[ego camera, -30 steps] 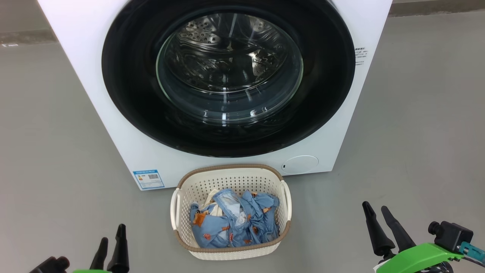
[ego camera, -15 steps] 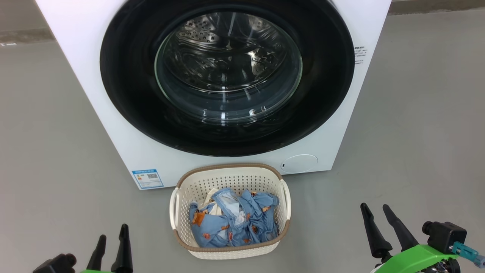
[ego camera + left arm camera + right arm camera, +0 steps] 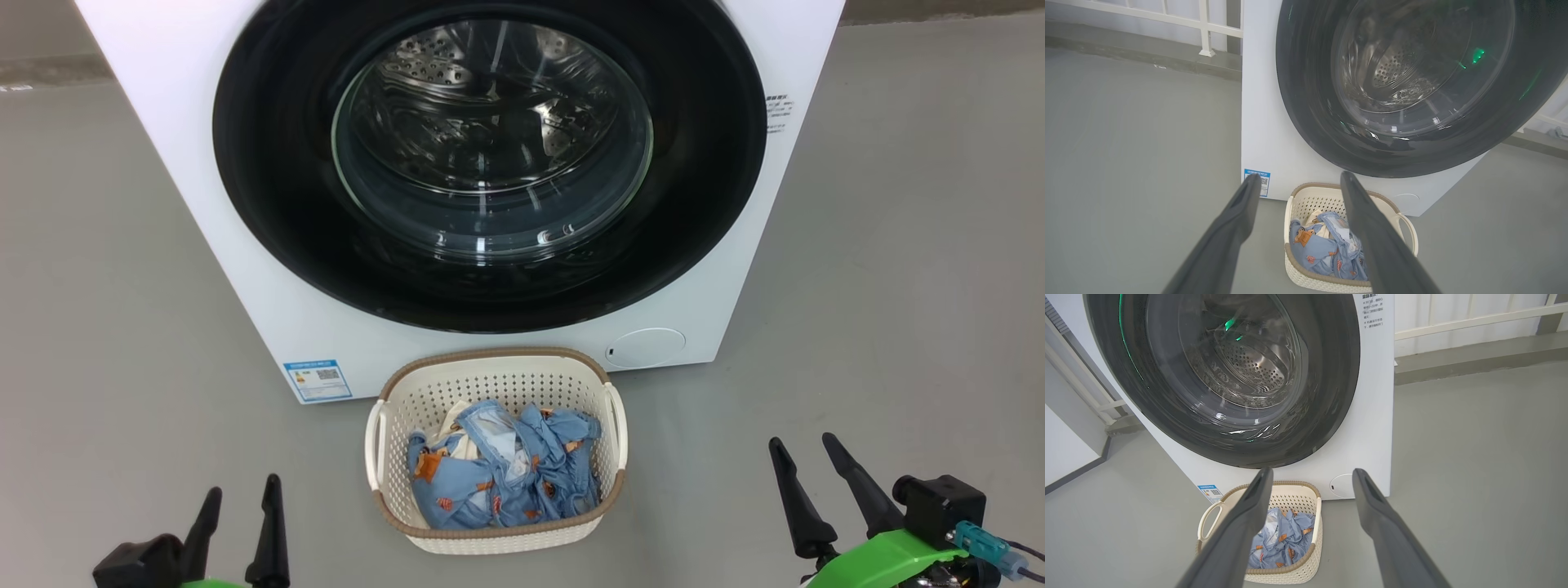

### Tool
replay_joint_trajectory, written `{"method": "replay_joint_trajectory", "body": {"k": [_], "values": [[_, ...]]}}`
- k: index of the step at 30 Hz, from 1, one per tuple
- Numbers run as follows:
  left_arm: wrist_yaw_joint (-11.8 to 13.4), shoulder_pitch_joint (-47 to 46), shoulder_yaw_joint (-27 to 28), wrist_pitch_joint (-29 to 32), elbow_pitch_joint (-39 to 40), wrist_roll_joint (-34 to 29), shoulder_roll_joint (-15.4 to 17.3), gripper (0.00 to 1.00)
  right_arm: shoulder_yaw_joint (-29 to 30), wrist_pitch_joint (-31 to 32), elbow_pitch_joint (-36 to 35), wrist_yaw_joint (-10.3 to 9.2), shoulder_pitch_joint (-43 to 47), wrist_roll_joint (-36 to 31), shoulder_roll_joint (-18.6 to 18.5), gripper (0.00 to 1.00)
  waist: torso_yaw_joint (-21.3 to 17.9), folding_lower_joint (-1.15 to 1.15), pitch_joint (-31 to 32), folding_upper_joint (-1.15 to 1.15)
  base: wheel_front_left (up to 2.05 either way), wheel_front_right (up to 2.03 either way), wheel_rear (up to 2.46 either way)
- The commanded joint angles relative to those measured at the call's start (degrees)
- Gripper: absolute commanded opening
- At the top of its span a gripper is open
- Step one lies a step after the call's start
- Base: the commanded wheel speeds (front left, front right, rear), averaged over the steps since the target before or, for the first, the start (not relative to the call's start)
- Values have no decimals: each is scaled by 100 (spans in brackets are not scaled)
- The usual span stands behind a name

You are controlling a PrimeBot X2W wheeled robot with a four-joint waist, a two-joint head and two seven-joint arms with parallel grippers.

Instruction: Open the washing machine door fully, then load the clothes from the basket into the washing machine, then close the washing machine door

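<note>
Step in hand: opening the door, not yet begun.

Your left tool (image 3: 242, 490) hovers high over the grey floor (image 3: 122, 327), jaws spread wide and empty, well apart from everything. Ahead stands the big white boxy front-loading washing machine (image 3: 245, 286). Its large round door (image 3: 490, 139), a glossy black ring around bulging clear glass, is shut. Just before it on the floor sits the small cream perforated plastic basket (image 3: 490, 543) with a brown rim, holding the crumpled light-blue printed clothes (image 3: 506, 474). Your right tool (image 3: 802, 445) hovers, likewise wide and empty.

Next move, by my judgement: bring one tool to the door's edge and pull. Which edge carries the catch I cannot tell.
</note>
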State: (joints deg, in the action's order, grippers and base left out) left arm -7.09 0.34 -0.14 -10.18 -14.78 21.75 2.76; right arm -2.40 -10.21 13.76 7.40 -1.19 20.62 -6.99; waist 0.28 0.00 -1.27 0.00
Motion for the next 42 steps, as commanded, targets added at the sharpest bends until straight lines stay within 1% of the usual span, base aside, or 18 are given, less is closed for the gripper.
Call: {"method": "replay_joint_trajectory", "body": {"k": [1, 11, 17, 24, 42], "values": [[-27, -63, 150, -89, 186, -171, 105, 100, -115, -87, -166, 7, -161, -171, -87, 100, 3, 0, -4, 0, 0, 0, 0], [-32, 32, 216, -257, 303, -924, 119, 100, -105, -254, -152, 8, -126, -852, -102, 100, 9, 0, -7, 0, 0, 0, 0], [-14, 70, 321, -358, 368, -1413, 110, 100, 88, -355, -147, 8, -76, -1284, -10, 100, 23, 0, -8, 0, 0, 0, 0], [-20, 138, 356, -476, 327, -1985, 128, 100, 82, -473, -149, 9, -43, -1842, 34, 100, 10, 0, -24, 0, 0, 0, 0], [-12, 117, 450, -482, 403, -2048, 116, 100, 161, -479, -121, 9, -79, -1870, 74, 100, 1, 0, -80, 0, 0, 0, 0]]}}
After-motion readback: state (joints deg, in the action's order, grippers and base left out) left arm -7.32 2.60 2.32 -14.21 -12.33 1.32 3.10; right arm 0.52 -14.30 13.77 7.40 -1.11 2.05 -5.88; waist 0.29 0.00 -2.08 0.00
